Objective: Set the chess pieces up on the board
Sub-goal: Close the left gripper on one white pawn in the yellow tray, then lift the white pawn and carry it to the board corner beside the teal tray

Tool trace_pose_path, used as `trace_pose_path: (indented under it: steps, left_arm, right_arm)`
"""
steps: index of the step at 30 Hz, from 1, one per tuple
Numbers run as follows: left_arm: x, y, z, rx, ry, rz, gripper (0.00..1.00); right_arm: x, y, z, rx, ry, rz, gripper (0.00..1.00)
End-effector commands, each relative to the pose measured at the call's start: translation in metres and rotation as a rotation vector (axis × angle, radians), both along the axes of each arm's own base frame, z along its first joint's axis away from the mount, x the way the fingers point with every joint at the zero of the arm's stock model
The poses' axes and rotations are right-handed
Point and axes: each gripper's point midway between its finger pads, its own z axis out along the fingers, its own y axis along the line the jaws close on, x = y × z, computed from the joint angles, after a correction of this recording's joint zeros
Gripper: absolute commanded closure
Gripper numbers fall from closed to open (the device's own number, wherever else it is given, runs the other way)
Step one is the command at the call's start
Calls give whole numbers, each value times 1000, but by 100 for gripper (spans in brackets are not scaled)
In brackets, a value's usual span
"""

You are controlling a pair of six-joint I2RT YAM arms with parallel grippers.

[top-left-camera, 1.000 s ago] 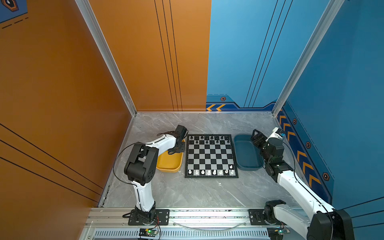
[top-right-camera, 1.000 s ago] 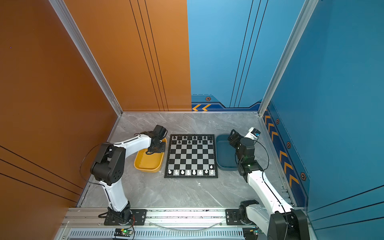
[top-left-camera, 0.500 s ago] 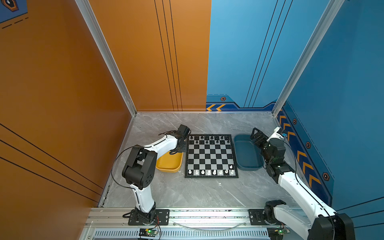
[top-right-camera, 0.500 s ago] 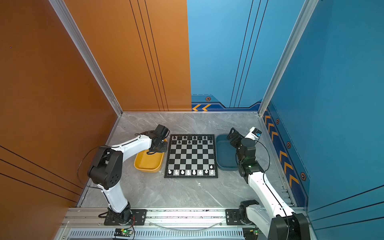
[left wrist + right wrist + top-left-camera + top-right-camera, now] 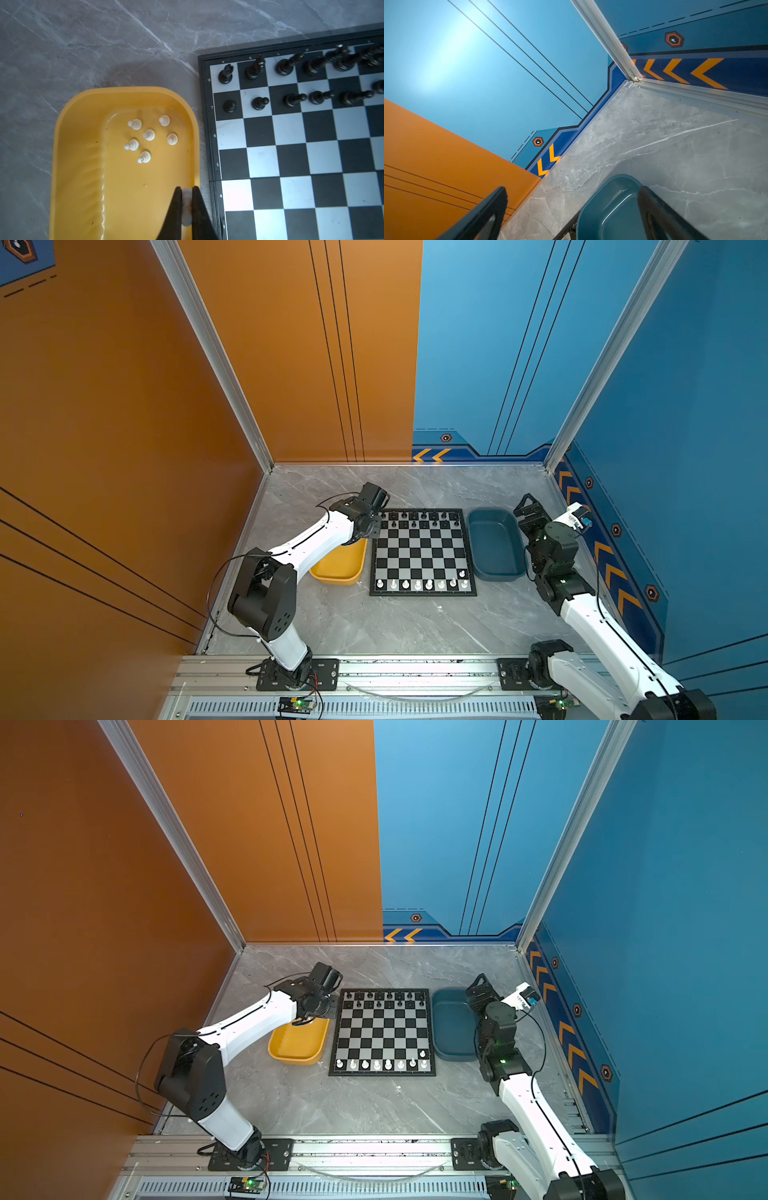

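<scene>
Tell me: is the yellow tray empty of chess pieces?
No, the left wrist view shows six white pawns sitting in the yellow tray, while the left hand pinches a seventh white piece.

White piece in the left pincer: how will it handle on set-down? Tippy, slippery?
The white piece looks small and rigid, so it is probably light. Its rounded body, pinched between the narrow fingers of the left pincer, may slip or twist. Tipping seems unlikely: the white pawns in the yellow tray stand upright on wide bases.

board (image 5: 291, 160) border, rank numbers (image 5: 212, 107) 8 to 4
</scene>
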Motion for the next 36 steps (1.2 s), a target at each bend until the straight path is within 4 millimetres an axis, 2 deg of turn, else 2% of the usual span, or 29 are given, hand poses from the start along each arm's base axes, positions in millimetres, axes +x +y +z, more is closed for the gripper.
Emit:
trace_pose_path:
  steps: [1, 6, 9, 19, 24, 31, 36]
  left_arm:
    - [-2, -10, 29, 18, -52, -40, 100]
    - [-7, -38, 38, 6, -66, -116, 100]
    - [-9, -62, 38, -14, -59, -172, 100]
    - [-30, -155, 16, -27, 23, -406, 100]
    - [-51, -195, 6, -75, 78, -509, 100]
    - [-72, -222, -17, -92, 155, -580, 100]
    - [-83, -239, -25, -96, 186, -626, 100]
  right_arm:
    - [-9, -13, 0, 57, -42, -88, 0]
    - [-14, -16, 0, 59, -54, -106, 0]
    - [-15, -18, -1, 64, -52, -117, 0]
    - [-18, -23, -3, 67, -45, -147, 0]
    - [-24, -28, -3, 61, -52, -170, 0]
    - [-29, -32, -4, 62, -58, -191, 0]
    - [-28, -32, -5, 68, -54, -189, 0]
